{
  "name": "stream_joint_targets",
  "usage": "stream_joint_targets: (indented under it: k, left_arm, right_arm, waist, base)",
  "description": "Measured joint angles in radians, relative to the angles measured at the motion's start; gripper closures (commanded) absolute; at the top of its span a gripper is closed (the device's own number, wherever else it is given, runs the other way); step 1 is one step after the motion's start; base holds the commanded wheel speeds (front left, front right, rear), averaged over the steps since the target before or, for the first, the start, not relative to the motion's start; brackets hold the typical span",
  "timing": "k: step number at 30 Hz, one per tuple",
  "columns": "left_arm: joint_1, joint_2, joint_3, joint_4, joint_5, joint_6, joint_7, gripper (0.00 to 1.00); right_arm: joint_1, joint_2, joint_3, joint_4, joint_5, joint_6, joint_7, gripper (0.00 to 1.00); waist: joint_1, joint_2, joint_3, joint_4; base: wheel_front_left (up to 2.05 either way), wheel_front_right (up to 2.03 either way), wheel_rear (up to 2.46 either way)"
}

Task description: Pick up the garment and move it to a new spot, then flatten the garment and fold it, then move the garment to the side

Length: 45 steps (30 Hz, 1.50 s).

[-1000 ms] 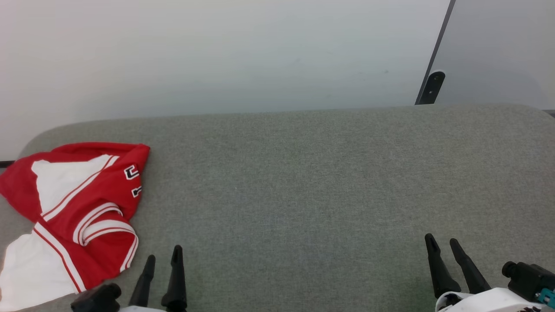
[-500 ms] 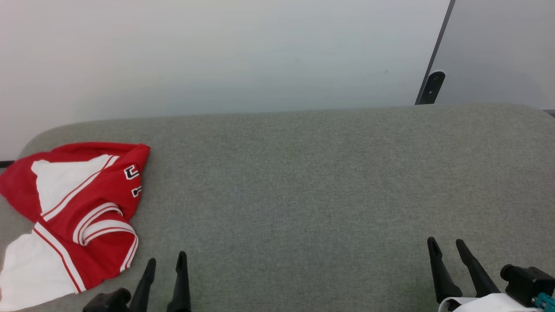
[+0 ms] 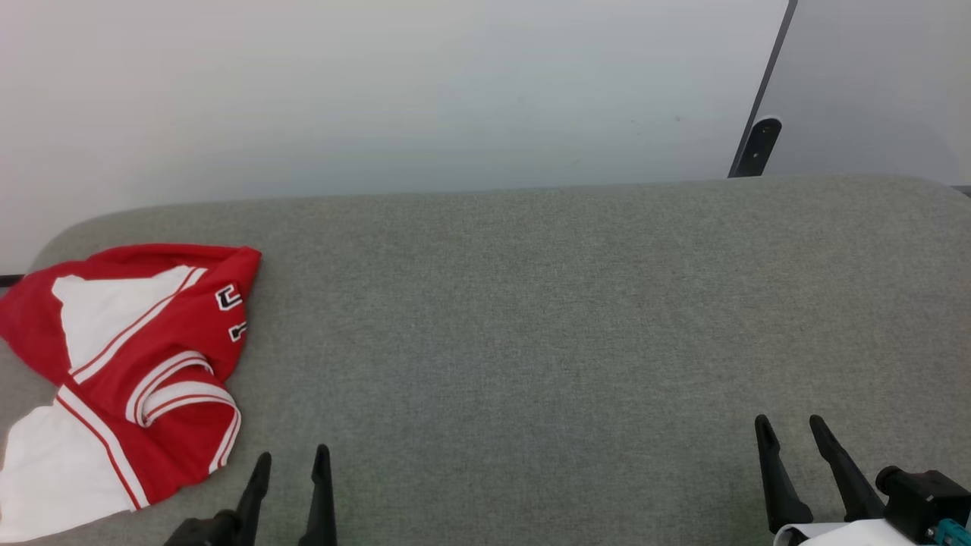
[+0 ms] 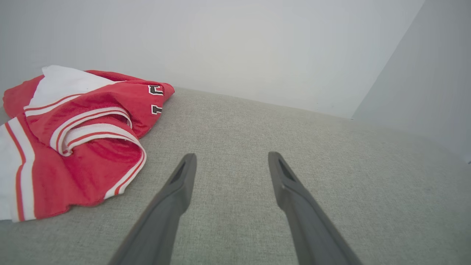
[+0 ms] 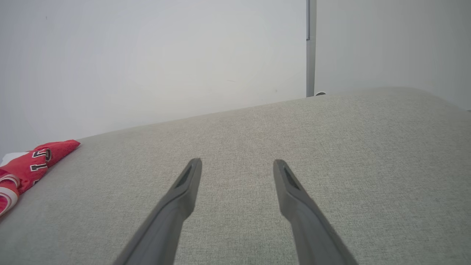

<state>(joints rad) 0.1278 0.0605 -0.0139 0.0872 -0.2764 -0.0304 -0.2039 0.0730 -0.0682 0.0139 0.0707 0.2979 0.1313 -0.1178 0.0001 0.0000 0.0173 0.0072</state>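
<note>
left claw [image 3: 293, 453]: my fingers apart, holding nothing, above the grey cushion [image 3: 531, 303]
right claw [image 3: 788, 419]: my fingers apart too, empty, over the cushion's right side
garment [image 3: 152, 356]: crumpled at the cushion's left end, near my left claw, untouched

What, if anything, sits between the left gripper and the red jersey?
Nothing visible. Only bare grey padded surface separates the open left gripper from the garment, which lies crumpled to its left.
</note>
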Motion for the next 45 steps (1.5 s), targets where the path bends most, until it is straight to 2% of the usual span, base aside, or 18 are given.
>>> stream_joint_targets:
  k: [28,45]
  left_arm:
    - [0.033,-0.002,0.006,-0.009,0.2,-0.001,-0.053,0.0]
    - [0.041,-0.007,0.018,0.001,0.195,-0.014,-0.06,0.0]
  right_arm:
    - [0.023,0.015,-0.027,-0.004,-0.172,0.0,-0.069,0.0]
    - [0.035,0.016,-0.036,0.003,-0.176,0.0,-0.091,0.0]
  waist:
    - [0.0,0.0,0.009,0.007]
    - [0.0,0.0,0.005,0.017]
  base:
    - [0.0,0.0,0.0]
    - [0.0,0.0,0.0]
